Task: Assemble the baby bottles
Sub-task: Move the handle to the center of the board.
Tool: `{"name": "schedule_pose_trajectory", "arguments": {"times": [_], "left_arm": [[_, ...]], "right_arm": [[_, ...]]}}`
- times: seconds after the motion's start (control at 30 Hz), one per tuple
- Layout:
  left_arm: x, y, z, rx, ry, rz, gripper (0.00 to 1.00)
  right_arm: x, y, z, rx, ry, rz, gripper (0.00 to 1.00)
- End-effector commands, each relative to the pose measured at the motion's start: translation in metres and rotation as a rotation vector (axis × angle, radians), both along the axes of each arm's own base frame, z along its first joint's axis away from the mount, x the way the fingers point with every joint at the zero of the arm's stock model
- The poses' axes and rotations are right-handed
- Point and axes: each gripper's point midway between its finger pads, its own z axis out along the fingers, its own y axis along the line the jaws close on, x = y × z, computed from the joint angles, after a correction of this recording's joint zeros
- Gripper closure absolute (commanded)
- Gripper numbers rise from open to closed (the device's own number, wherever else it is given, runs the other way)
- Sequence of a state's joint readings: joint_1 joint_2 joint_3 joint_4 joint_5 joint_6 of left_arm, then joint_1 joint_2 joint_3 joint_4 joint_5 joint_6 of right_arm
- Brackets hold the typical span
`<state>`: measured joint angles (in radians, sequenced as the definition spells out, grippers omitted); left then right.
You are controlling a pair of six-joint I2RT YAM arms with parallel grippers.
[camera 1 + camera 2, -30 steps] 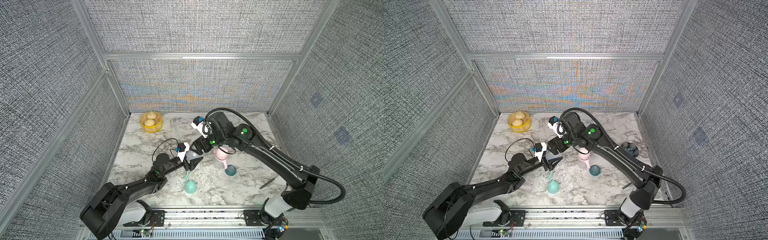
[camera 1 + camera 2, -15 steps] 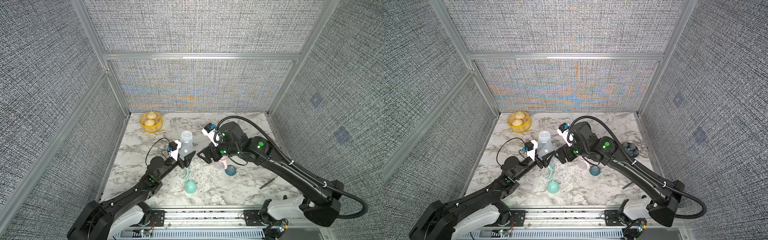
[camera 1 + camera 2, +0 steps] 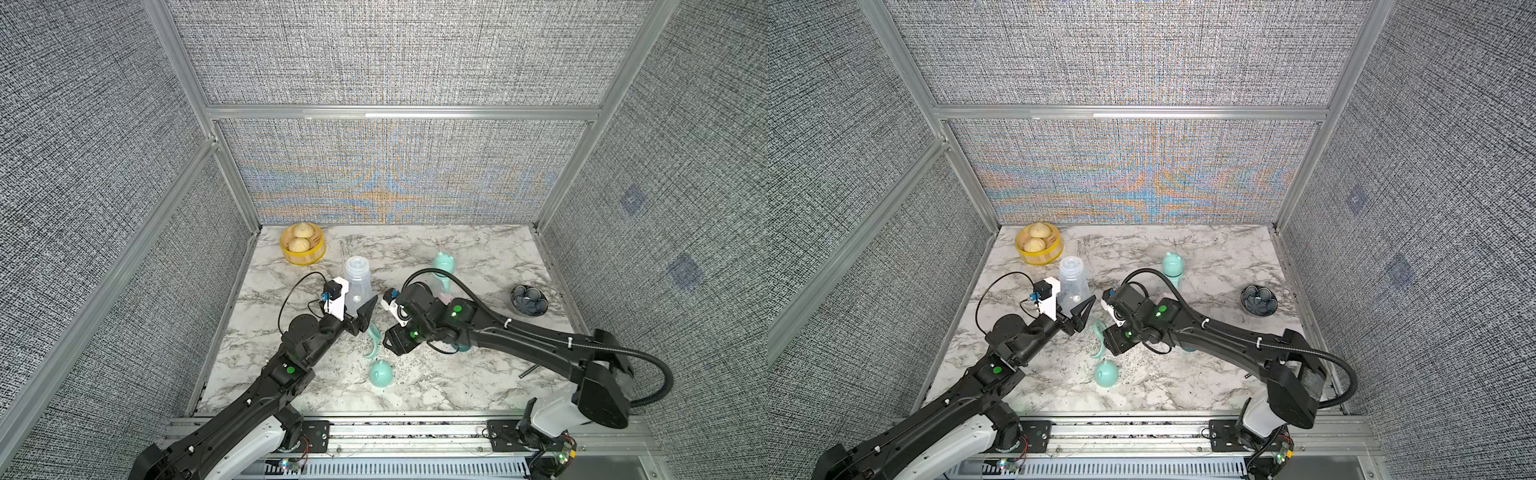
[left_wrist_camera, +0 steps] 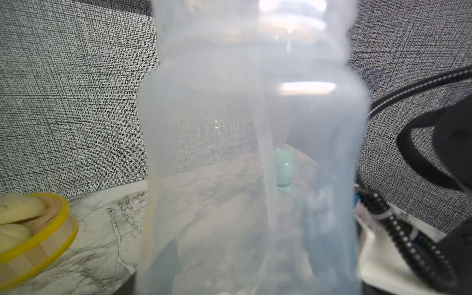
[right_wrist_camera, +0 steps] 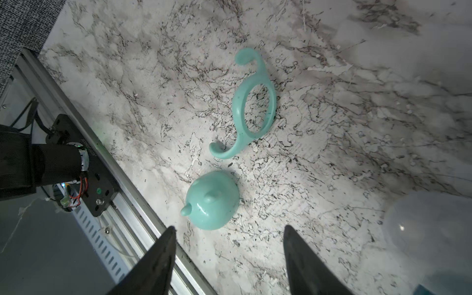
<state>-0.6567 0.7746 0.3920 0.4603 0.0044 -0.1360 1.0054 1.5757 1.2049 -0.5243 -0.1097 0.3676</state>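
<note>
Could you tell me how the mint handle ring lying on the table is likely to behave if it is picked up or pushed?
The handle ring looks thin and hollow, so probably very light. It lies flat on the smooth table, so a push would likely slide it, not roll it. Its glossy curved arms could slip or swivel in a pinch.

Setting: robot test cell, lab type. You have grey woven wall panels (image 3: 374,54) in aluminium framing (image 3: 399,112) closing it in at 9, 12 and 3 o'clock. The tabletop (image 3: 478,257) is marble-patterned. A slotted aluminium rail (image 3: 415,432) at 6 o'clock carries the left arm (image 3: 286,370) and right arm (image 3: 540,345).
</note>
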Motion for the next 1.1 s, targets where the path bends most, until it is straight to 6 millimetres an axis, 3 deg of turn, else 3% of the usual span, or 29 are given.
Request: {"name": "schedule_pose_trajectory", "arguments": {"times": [0.0, 0.43, 0.73, 1.07], "left_arm": [[0.0, 0.005, 0.004, 0.009, -0.002, 0.02, 1.0], [-0.003, 0.012, 0.01, 0.028, 0.03, 0.043, 1.0], [-0.004, 0.018, 0.011, 0.026, 0.03, 0.067, 1.0], [0.002, 0.035, 0.009, 0.035, 0.043, 0.166, 1.0]], "right_arm": [[0.011, 0.025, -0.006, 0.077, -0.03, -0.017, 0.4], [0.046, 0.055, -0.056, -0.015, -0.148, 0.047, 0.53], [0.06, 0.06, -0.07, -0.093, -0.181, 0.057, 0.6], [0.081, 0.048, -0.066, -0.166, -0.23, 0.071, 0.8]]}}
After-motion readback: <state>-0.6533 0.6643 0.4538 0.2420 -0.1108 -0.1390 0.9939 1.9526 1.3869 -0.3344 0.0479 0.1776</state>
